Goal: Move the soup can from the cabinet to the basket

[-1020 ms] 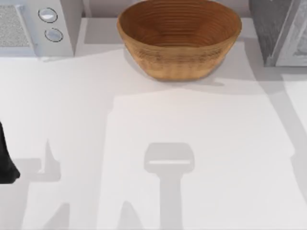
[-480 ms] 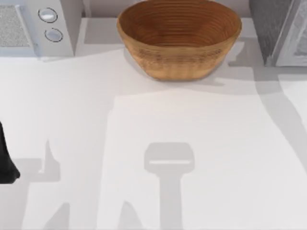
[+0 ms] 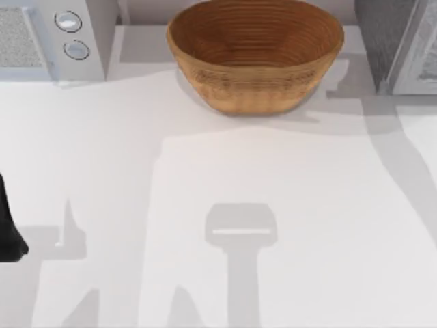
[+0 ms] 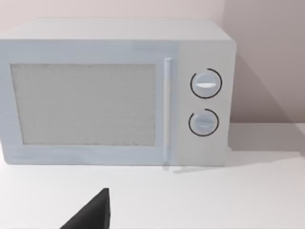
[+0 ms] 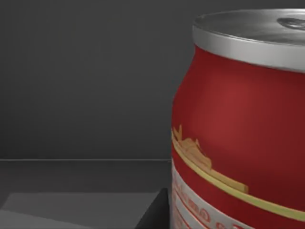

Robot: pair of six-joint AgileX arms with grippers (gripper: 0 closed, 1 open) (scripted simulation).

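Soup can close before the right wrist camera, inside a dark enclosure.

Top view: the tan woven oval basket [image 3: 255, 55] sits at the worktop's [image 3: 218, 205] far edge, between the white two-knob microwave [image 3: 51, 37] and the grey speckled cabinet [image 3: 396, 44]; the left arm [image 3: 8, 229] is parked at the left edge. Left wrist view: the microwave. Right wrist view: the red, silver-lidded soup can [image 5: 240, 124] upright against dark walls. Either arm's fingers: cannot tell.

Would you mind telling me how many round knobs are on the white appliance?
2. On the white appliance, the upper knob sits directly above the lower knob, both beside its door handle; from above they show at the table's far left corner.
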